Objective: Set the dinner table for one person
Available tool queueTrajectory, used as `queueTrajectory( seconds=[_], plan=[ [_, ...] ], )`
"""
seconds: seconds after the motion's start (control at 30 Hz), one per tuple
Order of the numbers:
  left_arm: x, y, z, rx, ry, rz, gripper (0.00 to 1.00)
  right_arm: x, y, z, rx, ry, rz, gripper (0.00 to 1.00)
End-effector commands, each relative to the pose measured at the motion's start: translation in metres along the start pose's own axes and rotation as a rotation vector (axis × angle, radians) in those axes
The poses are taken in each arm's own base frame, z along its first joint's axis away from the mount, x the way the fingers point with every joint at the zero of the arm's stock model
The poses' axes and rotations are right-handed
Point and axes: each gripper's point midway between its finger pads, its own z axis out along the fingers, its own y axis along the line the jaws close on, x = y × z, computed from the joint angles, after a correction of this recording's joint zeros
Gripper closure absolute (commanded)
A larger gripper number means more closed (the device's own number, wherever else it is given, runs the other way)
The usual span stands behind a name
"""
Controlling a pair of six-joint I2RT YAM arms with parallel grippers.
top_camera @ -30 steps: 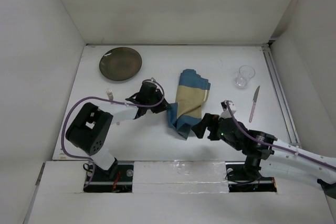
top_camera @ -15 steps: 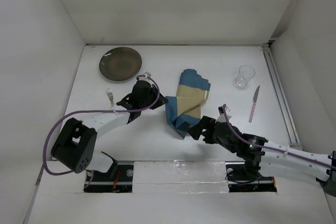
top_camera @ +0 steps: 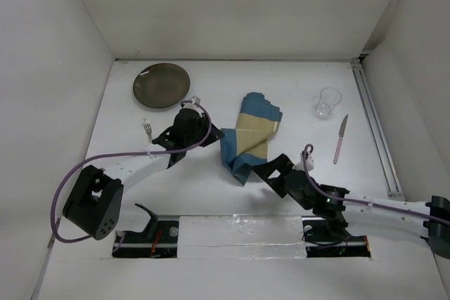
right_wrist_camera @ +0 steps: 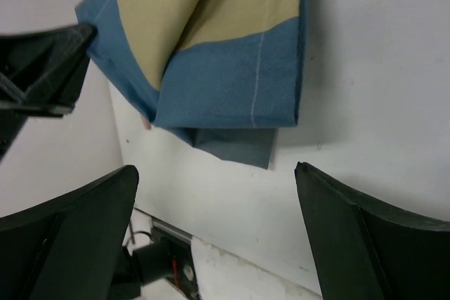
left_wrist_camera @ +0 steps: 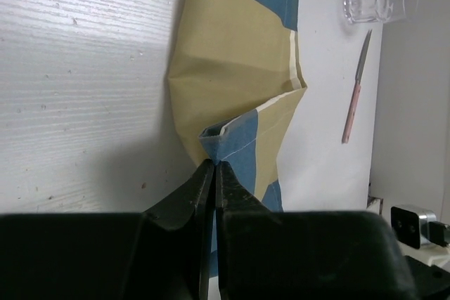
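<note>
Two tools are on one cloth. The left tool (left_wrist_camera: pixel 213 163) is clenched on a raised blue fold at the left edge of the blue-and-beige placemat (left_wrist_camera: pixel 232 54), jaws pressed together with cloth pinched between them; probably a hold for dragging the mat or pulling it open. The right tool (right_wrist_camera: pixel 216 168) is released, fingers spread wide and hanging over the mat's near corner, touching nothing; likely posed to take that corner so the two can draw the folds out between them. The mat lies doubled over itself, rumpled, about mid-bench. The bench (top_camera: pixel 295 82) is white, lies under everything and runs wall to wall. A plate (top_camera: pixel 162 85) sits at the far left, with a fork (top_camera: pixel 148 128) nearer in, close beside the left arm. A glass (top_camera: pixel 328 102) stands far right, with a knife (top_camera: pixel 340 138) just near of it, by the right-hand rail (top_camera: pixel 373 124). Open room: bare surface near of the mat, and between mat and knife. Judged enough to spread the mat flat. Risks: cloth swept rightward could nudge the knife, and the left forearm could clip the fork.
</note>
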Motion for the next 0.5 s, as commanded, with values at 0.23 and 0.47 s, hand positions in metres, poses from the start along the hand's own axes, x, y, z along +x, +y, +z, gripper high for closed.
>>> queueTrajectory(
  seconds=[0.23,0.47],
  plan=[
    [0.003,-0.008,-0.01,0.068,-0.001,0.022,1.0,-0.029,0.0,0.015,-0.048,-0.204,0.279,0.02],
    [0.004,-0.014,-0.01,0.099,0.0,0.016,1.0,-0.035,0.005,0.027,-0.06,-0.241,0.324,0.08]
  ],
)
